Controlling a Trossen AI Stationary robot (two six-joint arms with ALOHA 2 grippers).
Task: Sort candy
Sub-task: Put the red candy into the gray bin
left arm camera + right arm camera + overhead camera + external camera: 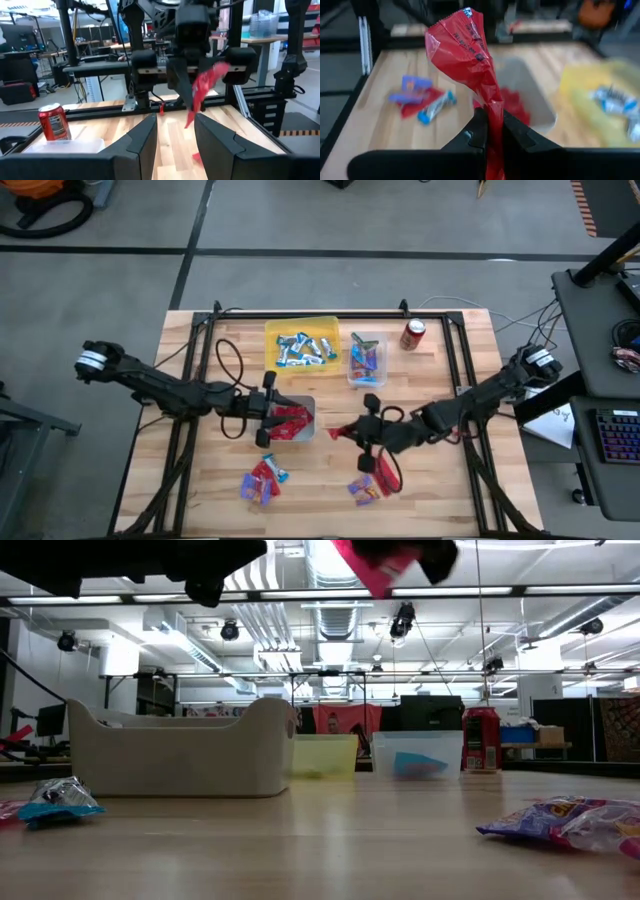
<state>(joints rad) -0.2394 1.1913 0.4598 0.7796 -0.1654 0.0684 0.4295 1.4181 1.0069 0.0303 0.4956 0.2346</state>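
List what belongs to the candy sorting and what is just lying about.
Belongs to the job:
- red packet clamped in the right pincer
- grey bin with red packets
- yellow bin
- clear bin
- loose candy on the table

Lying about:
- red soda can
- left pincer, empty

yellow bin [600, 95] blurred, packet print illegible

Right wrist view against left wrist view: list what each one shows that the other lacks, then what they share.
Only the right wrist view: the grey bin with red packets inside, the yellow bin of blue-and-silver bars, and a loose candy pile on the table.
Only the left wrist view: the red soda can, the clear bin beside it, and the left claw standing open with nothing between its fingers.
Both: the right claw shut on the red candy packet, lifted off the table.
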